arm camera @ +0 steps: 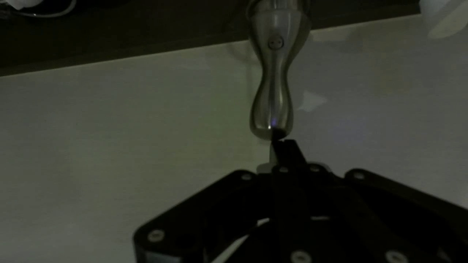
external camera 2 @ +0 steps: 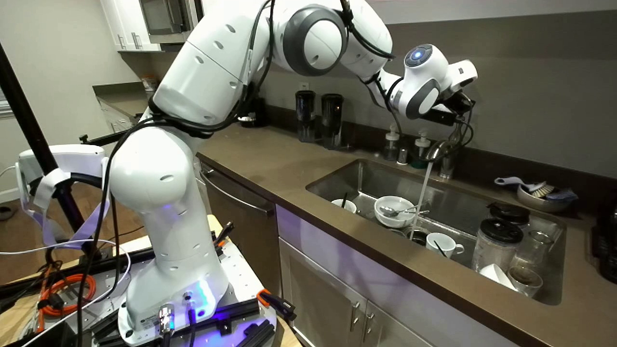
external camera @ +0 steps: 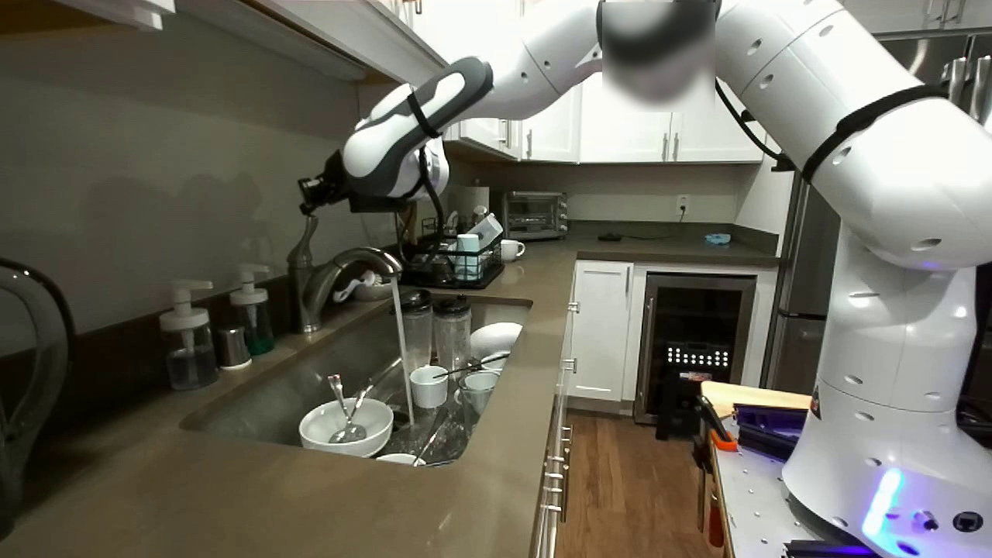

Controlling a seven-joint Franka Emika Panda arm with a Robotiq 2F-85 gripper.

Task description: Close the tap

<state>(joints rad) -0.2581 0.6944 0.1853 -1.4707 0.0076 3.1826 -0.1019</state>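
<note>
The chrome tap (external camera: 339, 273) stands behind the sink, its arched spout over the basin; it also shows in an exterior view (external camera 2: 438, 150). A stream of water (external camera: 401, 341) runs from the spout in both exterior views. The tap's upright lever (external camera: 304, 244) rises beside the spout. My gripper (external camera: 308, 208) is at the top of the lever. In the wrist view the lever (arm camera: 272, 102) hangs down the picture, and the gripper's fingertips (arm camera: 285, 141) are together at its rounded end, with nothing seen between them. Whether they touch it is hard to tell in the dark picture.
The sink (external camera: 256, 403) holds a white bowl (external camera: 318, 426), mugs and clear lidded containers. Soap bottles (external camera: 186, 341) stand beside the tap. A dish rack (external camera: 488, 267) is beyond the sink. The wall (arm camera: 128, 146) is close behind the lever.
</note>
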